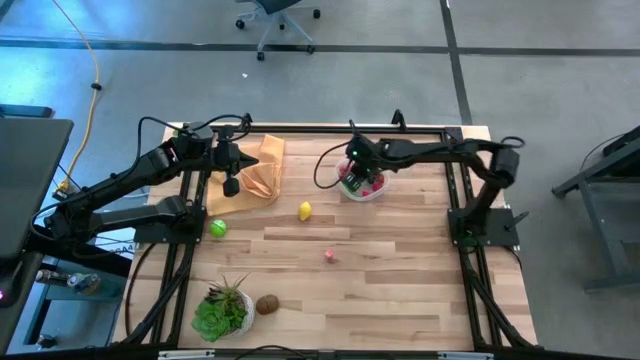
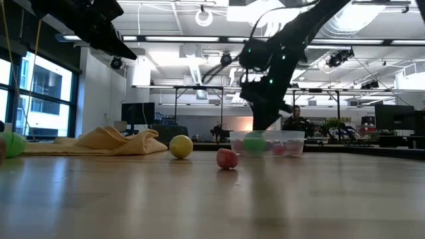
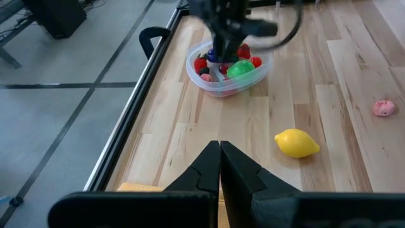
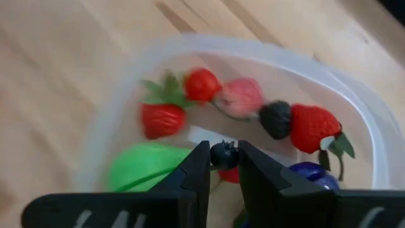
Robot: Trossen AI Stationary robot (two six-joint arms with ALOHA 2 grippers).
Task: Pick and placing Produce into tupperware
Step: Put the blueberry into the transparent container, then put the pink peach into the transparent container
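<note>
My right gripper (image 4: 223, 166), over the tupperware (image 4: 373, 133), pinches a dark berry (image 4: 223, 154); released high, it could bounce out.

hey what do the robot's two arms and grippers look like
Both arms are dark, almost black, jointed machines with loose black cables looping alongside. The left gripper ends in two flat, tapering black fingers. The right gripper has matching blunt black fingers, and a small green light glows near its wrist.
</note>
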